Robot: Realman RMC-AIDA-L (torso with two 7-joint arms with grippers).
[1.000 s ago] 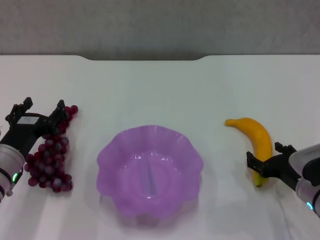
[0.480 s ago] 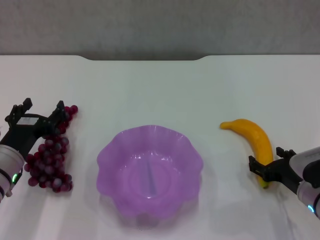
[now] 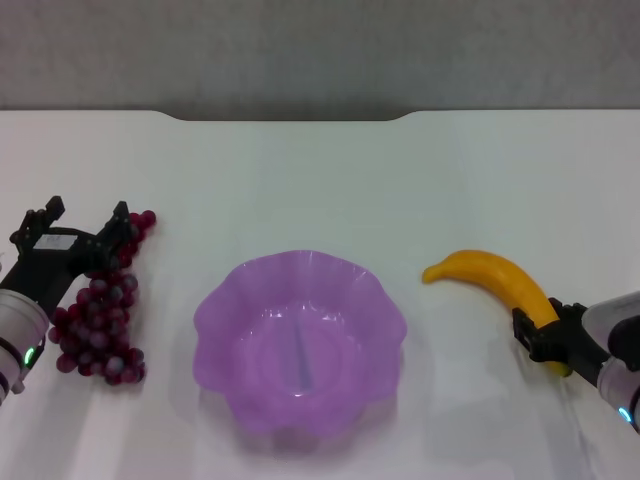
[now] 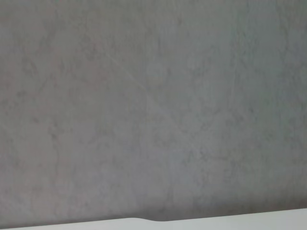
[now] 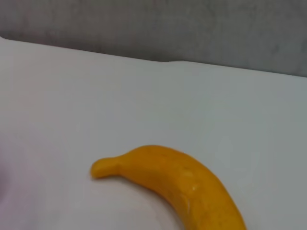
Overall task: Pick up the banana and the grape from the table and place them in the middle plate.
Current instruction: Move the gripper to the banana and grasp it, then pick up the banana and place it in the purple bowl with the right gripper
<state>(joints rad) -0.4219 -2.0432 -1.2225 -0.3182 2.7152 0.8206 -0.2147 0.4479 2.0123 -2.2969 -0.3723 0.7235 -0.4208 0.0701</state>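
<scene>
The banana point(image 3: 488, 278) lies slanted right of the middle plate point(image 3: 300, 264), its stem end toward the plate. My right gripper point(image 3: 545, 340) is closing on the banana's near end at the table's point(image 3: 320, 180) right front. The right wrist view shows the banana point(image 5: 177, 184) close up, with no fingers in the picture. The grape point(image 3: 98, 325), a dark red bunch, rests on the table at the far left. My left gripper point(image 3: 87, 217) is open, its two fingers both left of the far tip of the bunch. The purple scalloped plate holds nothing.
A grey wall point(image 4: 153, 105) rises behind the table's far edge point(image 3: 290, 118), and it fills nearly all of the left wrist view. White tabletop lies between the plate and each fruit.
The banana has swung in my right gripper: its stem end moved left and toward me, closer to the plate, while the gripper shifted slightly right. The left gripper and the grape have not moved.
</scene>
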